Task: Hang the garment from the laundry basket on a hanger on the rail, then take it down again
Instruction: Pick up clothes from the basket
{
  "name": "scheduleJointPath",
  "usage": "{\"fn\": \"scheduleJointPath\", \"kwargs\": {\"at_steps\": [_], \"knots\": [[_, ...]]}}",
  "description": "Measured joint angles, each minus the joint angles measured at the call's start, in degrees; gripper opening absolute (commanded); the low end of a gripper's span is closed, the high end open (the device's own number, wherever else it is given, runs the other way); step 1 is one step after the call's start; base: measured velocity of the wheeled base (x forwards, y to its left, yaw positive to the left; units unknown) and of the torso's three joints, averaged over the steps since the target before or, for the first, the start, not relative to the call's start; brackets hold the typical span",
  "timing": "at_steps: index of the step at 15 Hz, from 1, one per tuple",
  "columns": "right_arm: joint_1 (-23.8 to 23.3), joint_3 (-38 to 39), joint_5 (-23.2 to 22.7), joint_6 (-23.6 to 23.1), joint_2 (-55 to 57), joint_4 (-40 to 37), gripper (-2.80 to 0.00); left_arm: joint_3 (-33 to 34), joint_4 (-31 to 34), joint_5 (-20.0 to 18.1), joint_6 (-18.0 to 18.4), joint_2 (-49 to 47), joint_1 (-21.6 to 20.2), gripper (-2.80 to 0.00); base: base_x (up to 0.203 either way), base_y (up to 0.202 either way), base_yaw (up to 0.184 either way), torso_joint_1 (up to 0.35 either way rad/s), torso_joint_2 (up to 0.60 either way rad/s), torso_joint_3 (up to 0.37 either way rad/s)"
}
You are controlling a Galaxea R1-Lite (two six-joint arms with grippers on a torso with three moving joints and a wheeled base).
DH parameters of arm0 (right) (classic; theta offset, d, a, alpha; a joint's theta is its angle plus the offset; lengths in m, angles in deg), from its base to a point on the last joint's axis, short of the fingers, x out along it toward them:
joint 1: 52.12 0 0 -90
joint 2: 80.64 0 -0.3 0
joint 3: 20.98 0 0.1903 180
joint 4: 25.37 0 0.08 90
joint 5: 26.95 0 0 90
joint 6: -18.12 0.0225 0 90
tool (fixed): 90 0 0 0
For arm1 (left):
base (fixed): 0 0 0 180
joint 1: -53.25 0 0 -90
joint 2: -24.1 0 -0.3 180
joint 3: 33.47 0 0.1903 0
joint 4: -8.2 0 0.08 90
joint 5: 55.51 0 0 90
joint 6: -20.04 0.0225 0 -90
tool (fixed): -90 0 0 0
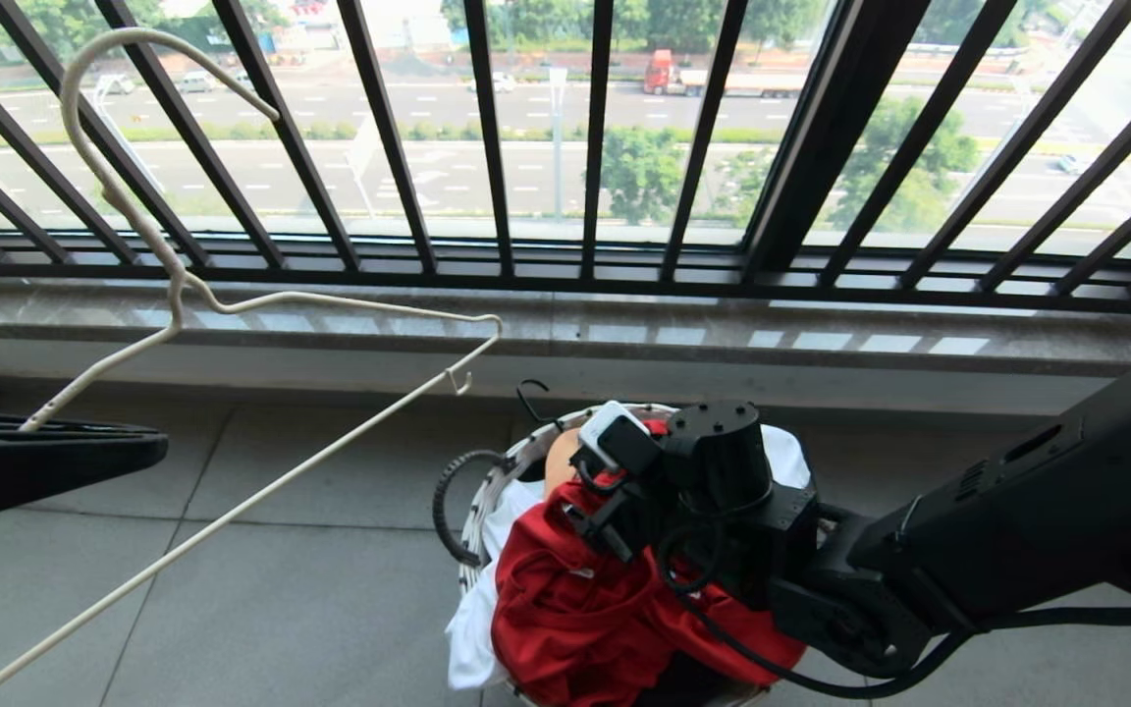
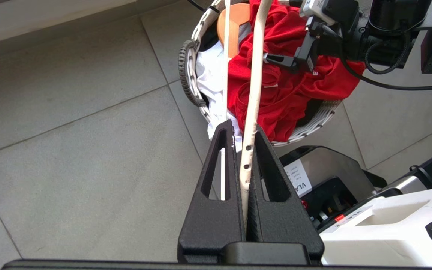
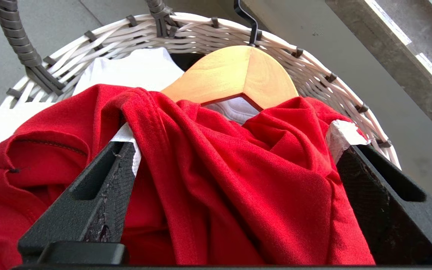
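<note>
The red garment lies crumpled on top of the laundry basket, a round white wicker one with dark loop handles. My right gripper reaches down into it, open, its jaws wide apart with a thick fold of red cloth between them. At the left, my left gripper is shut on the cream wire hanger, holding it up over the floor with its hook uppermost. The rail is out of view.
A light-wood hanger and white cloth also lie in the basket. Behind it run a stone sill and the black barred window railing. My own base stands close to the basket on the grey tiled floor.
</note>
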Motion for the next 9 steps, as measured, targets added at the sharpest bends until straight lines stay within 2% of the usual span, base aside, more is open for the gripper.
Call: {"fn": "scheduleJointPath", "kwargs": {"at_steps": [9], "knots": [[-0.09,-2.49,-0.37,-2.63,1.76,-0.49,0.0,-0.16,0.0,-0.02,0.06,0.77,-0.02,-2.8,0.0,0.0,0.0,0.0,0.0,0.0]]}}
